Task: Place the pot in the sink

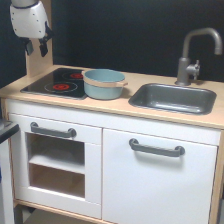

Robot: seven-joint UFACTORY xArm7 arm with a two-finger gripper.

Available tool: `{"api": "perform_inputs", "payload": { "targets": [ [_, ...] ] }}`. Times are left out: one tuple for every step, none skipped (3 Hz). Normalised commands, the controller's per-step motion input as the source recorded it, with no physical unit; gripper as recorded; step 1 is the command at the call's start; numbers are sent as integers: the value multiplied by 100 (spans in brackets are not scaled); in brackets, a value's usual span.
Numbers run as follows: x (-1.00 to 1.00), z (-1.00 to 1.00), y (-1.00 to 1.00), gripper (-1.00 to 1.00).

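The light-blue pot (103, 83) with a tan rim band stands upright on the wooden countertop, partly on the right edge of the black stovetop (56, 82). The dark grey sink (173, 97) is set into the countertop to the pot's right in the exterior view, and holds nothing. My gripper (37, 47) hangs at the top left, well above and to the left of the pot. Its dark fingers are apart and hold nothing.
A grey faucet (192, 55) rises behind the sink at the right. A wooden upright post (37, 62) stands behind the stovetop, just behind my gripper. White cabinet doors with grey handles (156, 148) lie below the countertop (125, 107).
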Motion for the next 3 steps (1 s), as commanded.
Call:
{"api": "perform_inputs", "payload": {
  "targets": [
    [28, 100, -9, 100],
    [8, 100, -42, 100],
    [14, 100, -51, 99]
  ]
}}
